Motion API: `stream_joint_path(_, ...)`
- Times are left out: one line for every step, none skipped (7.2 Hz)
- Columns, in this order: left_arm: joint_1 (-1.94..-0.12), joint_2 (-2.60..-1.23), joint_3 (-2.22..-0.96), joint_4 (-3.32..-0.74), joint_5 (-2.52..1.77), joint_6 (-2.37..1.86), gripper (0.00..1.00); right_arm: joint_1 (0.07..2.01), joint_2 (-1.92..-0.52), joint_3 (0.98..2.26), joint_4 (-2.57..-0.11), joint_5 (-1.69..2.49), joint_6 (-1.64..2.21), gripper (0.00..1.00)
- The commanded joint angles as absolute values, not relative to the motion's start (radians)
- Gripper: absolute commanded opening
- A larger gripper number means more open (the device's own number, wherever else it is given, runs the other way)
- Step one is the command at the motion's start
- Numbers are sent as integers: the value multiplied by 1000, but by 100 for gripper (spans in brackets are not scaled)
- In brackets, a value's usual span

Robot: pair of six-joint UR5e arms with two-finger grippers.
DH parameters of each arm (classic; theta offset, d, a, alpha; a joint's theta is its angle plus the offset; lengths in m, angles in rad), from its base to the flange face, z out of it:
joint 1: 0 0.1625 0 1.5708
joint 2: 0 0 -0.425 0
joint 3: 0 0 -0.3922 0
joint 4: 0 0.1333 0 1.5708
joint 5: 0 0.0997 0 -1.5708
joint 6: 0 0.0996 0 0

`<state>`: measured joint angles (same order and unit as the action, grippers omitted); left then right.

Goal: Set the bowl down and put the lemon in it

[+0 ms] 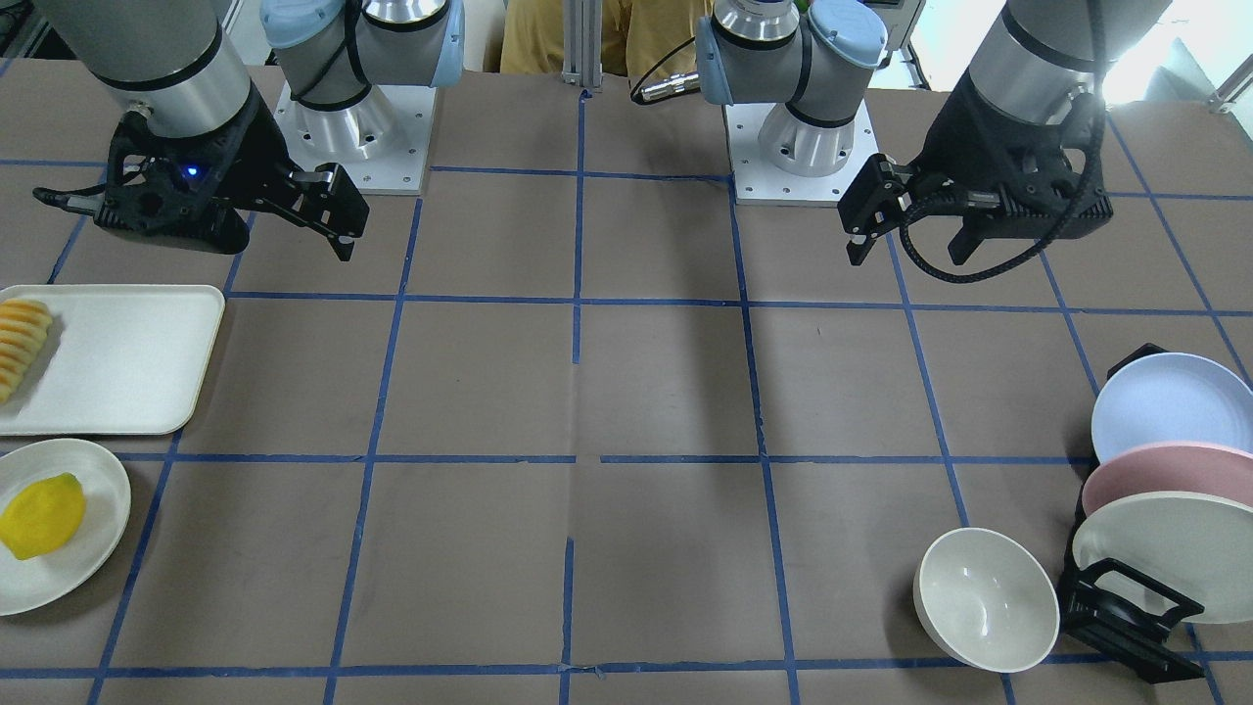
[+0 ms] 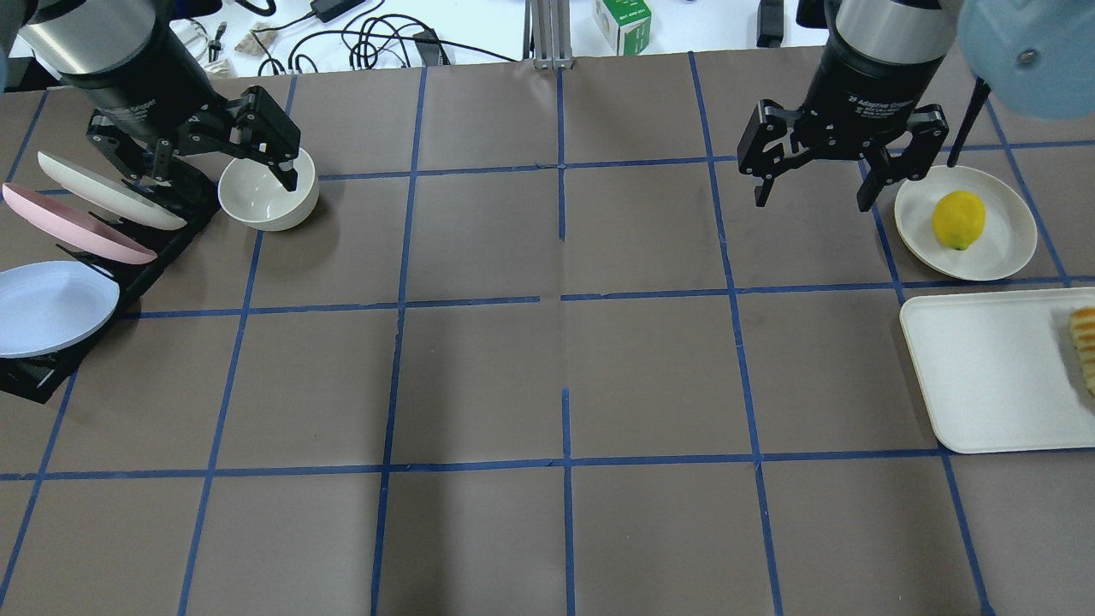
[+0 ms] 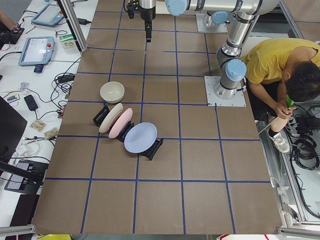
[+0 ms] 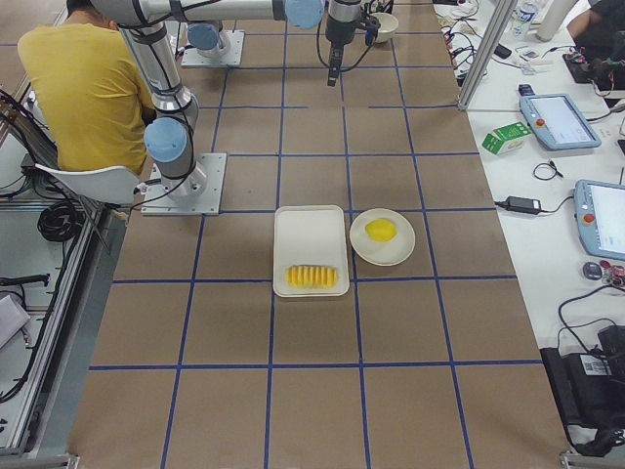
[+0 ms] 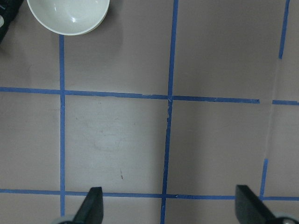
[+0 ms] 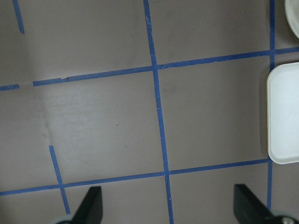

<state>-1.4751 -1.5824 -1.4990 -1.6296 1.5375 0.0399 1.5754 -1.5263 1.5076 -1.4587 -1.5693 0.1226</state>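
Observation:
The glossy off-white bowl (image 2: pixel 265 195) stands upright and empty on the table next to the plate rack; it also shows in the front view (image 1: pixel 984 597) and at the top of the left wrist view (image 5: pixel 67 14). The yellow lemon (image 2: pixel 958 220) lies on a flat cream plate (image 2: pixel 1003 248) at the other end of the table, also in the front view (image 1: pixel 41 516). My left gripper (image 2: pixel 210 162) hangs open and empty high above the table near the bowl. My right gripper (image 2: pixel 817 184) hangs open and empty, left of the lemon's plate in the overhead view.
A black rack (image 2: pixel 128 274) holds cream, pink and blue plates beside the bowl. A white tray (image 2: pixel 992 376) with a ridged golden-brown bread roll lies next to the lemon's plate. A person in a yellow shirt (image 3: pixel 275 62) sits behind the robot bases.

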Motion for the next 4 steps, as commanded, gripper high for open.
stream_joint_path(-1479, -1585, -1500, -1629, 1542, 41, 100, 1575, -1525, 1508, -1459, -1568, 123, 100)
stream_joint_path(-1479, -1591, -1497, -1621, 1542, 41, 100, 1575, -1525, 1506, -1459, -1569, 124, 100)
stream_joint_path(-1459, -1617, -1487, -1599, 1542, 73, 100, 1575, -1525, 1506, -1456, -1577, 124, 100)
stream_joint_path(-1410, -1671, -1476, -1533, 1543, 166, 100, 1571, -1523, 1506, -1457, -1585, 114, 100)
